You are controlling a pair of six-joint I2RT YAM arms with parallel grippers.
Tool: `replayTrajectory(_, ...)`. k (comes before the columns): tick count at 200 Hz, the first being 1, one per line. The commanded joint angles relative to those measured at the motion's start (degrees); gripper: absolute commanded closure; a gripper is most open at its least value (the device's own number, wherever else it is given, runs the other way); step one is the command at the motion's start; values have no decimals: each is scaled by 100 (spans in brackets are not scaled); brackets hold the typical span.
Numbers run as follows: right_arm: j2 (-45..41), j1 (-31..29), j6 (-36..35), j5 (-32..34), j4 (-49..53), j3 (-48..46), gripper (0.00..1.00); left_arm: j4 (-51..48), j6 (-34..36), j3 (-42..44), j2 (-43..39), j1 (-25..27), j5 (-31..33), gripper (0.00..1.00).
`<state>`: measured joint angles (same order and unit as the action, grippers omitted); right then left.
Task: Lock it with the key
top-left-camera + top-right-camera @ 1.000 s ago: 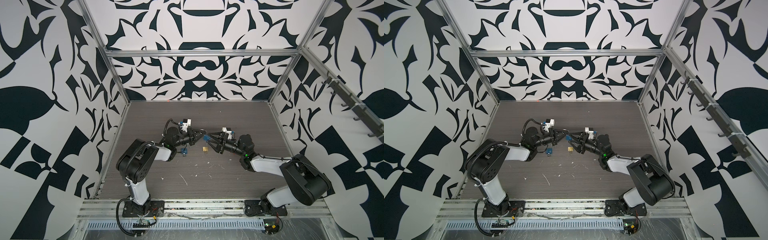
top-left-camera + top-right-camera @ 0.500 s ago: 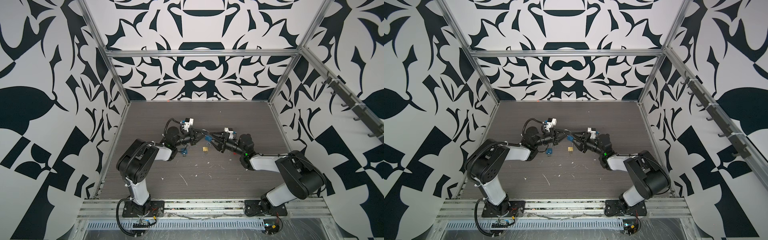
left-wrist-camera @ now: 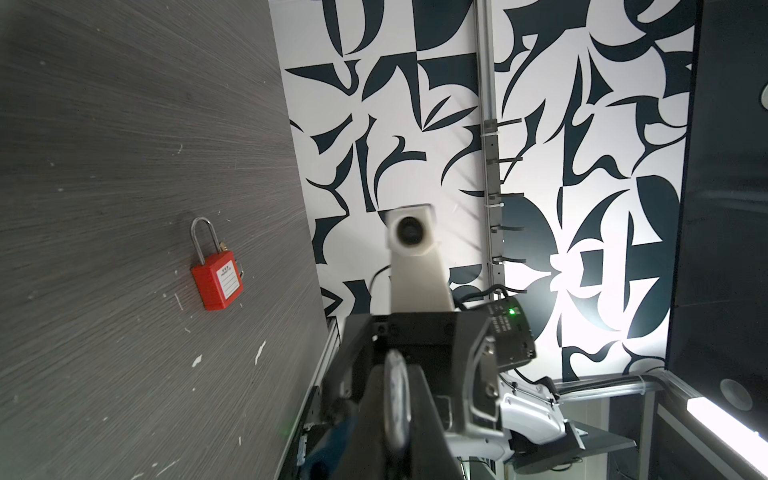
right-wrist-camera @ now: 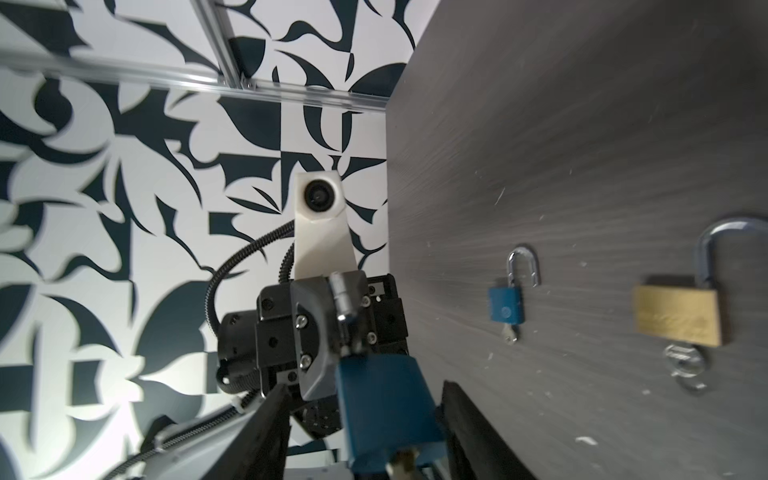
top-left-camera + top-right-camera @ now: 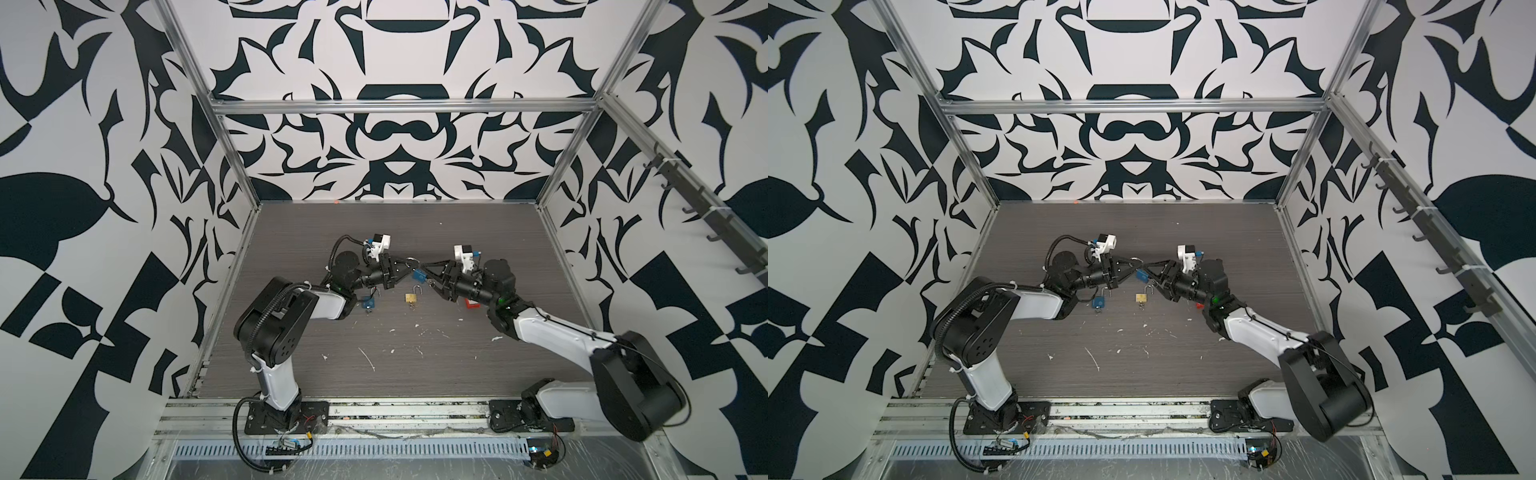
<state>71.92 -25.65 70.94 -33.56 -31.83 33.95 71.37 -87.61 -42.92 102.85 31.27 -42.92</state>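
In both top views the two arms meet above the middle of the table (image 5: pixel 415 374) (image 5: pixel 1142 374). The blue padlock (image 5: pixel 418 275) (image 5: pixel 1141 274) hangs in the air between them and does not touch the wood. The left gripper (image 5: pixel 409 266) (image 5: pixel 1133 266) is pressed together on the metal shackle (image 4: pixel 345 307) of this padlock; the right wrist view shows the bar pinched there. The right gripper (image 5: pixel 426 276) (image 4: pixel 365 386) stands at the opposite side with its jaws spread, one on each side of the blue body. One finger (image 4: pixel 270 432) is clearly apart from the body and the other is just beside it (I cannot tell if it touches). At the near end of the body a small brass-coloured piece (image 4: pixel 405 461) shows, but it is cut by the picture edge, so I cannot name it.

Three other padlocks lie flat on the table. Seen from the brass padlock (image 5: pixel 411 297) (image 4: pixel 677 316), the held one is at about 12 o'clock. The small blue padlock (image 5: pixel 369 302) (image 4: pixel 505 305) lies at 9 o'clock, beside the left arm, with its shackle open. The red padlock (image 5: pixel 471 304) (image 3: pixel 216 284) lies at 3 o'clock, partly hidden under the right arm.
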Motion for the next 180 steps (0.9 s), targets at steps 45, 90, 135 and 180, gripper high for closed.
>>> replayTrajectory(45,-1182,-85,-3688,751,2647,425,42,-1449,-266,-139,-651,88,9,100)
replayTrajectory(90,-1271,-284,-4377,813,2493,423,45,-2183,-29,-276,-944,189,-36,100)
replayTrajectory(135,-1073,-542,-4481,766,2377,514,54,-2095,-100,-255,-940,222,1,100)
replayTrajectory(180,-873,-668,-4497,771,2306,524,57,-1950,-199,-269,-920,223,-11,100)
